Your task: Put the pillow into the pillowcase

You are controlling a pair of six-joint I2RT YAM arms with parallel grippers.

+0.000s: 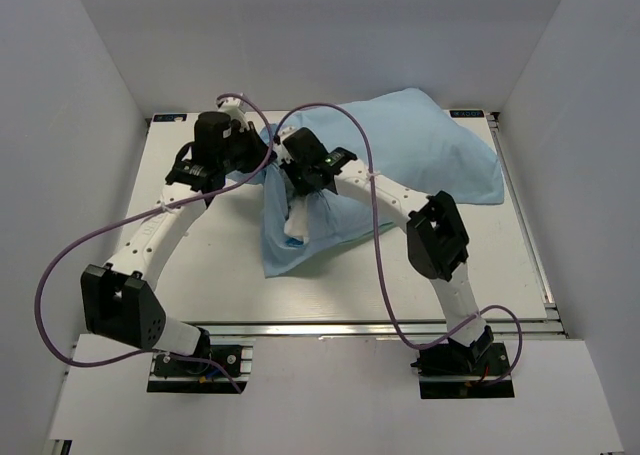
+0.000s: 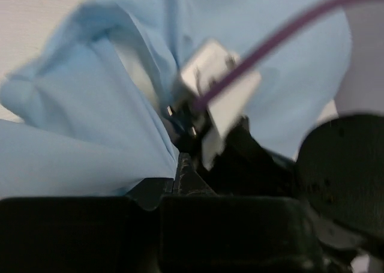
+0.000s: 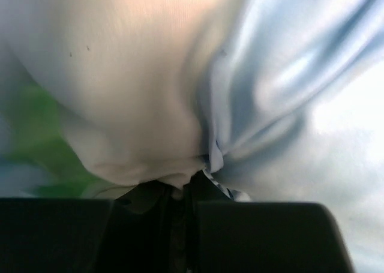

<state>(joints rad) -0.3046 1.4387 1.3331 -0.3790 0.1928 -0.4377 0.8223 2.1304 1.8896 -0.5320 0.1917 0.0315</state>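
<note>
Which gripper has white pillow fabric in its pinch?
The right gripper: white pillow and blue pillowcase bunch at its fingers; the left gripper holds only blue.

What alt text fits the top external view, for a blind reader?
Two robot arms meet at the left end of a bulging light blue pillowcase on a white table; a little white pillow shows by the right hand.
</note>
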